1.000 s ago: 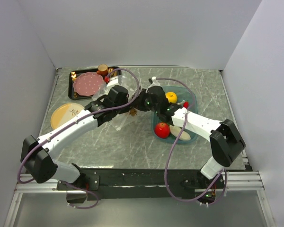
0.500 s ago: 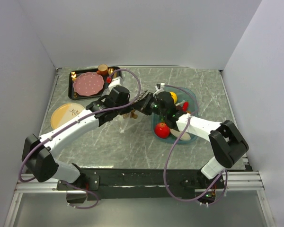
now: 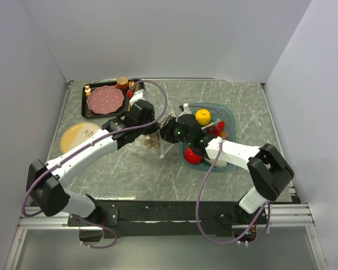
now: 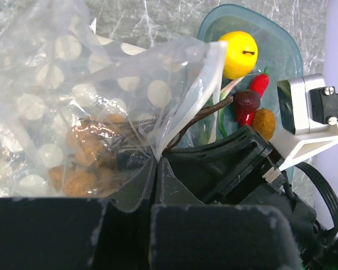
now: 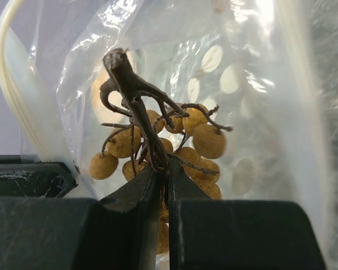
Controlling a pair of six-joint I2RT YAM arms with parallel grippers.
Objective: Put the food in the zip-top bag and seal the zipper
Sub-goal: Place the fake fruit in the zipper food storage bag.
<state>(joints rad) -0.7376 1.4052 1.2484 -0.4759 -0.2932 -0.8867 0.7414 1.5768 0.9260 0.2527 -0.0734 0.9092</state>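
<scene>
**Desk:** What does the right pincer have?

**Me:** My right gripper [image 5: 163, 169] is all but closed. Its jaws are clamped on the woody stem of the brown nut cluster [image 5: 177, 138]. The round nuts hang just past my fingertips, with dotted plastic behind and around them.

**Desk:** So the cluster is in the bag?

**Me:** The nuts are. On the left wrist camera I see them through the wall of the zip-top bag [image 4: 73, 79], while the stem pokes out of the mouth toward the right arm. The mouth gapes open.

**Desk:** And the left side?

**Me:** My left gripper [image 4: 156, 164] is fully closed, pinching a fold of the bag's edge beside the mouth. The rest of the bag billows out beyond the fingers. From above, the two grippers meet almost nose to nose over the middle of the table [image 3: 129, 174], with the bag between them.

**Desk:** Where is the other food?

**Me:** It is in the teal tray [image 3: 230, 118], just to the right of the grippers. The yellow fruit [image 3: 203, 116] sits at the far end and the red chili [image 4: 259, 84] is next to it. The red apple [image 3: 192, 155] is at the near end, partly under my right arm.

**Desk:** Anything further out?

**Me:** At the far left a black tray [image 3: 83, 90] holds the pink dotted plate [image 3: 106, 99] and the brown cup [image 3: 122, 82]. A yellow plate [image 3: 79, 135] lies nearer, well apart from the bag.
</scene>
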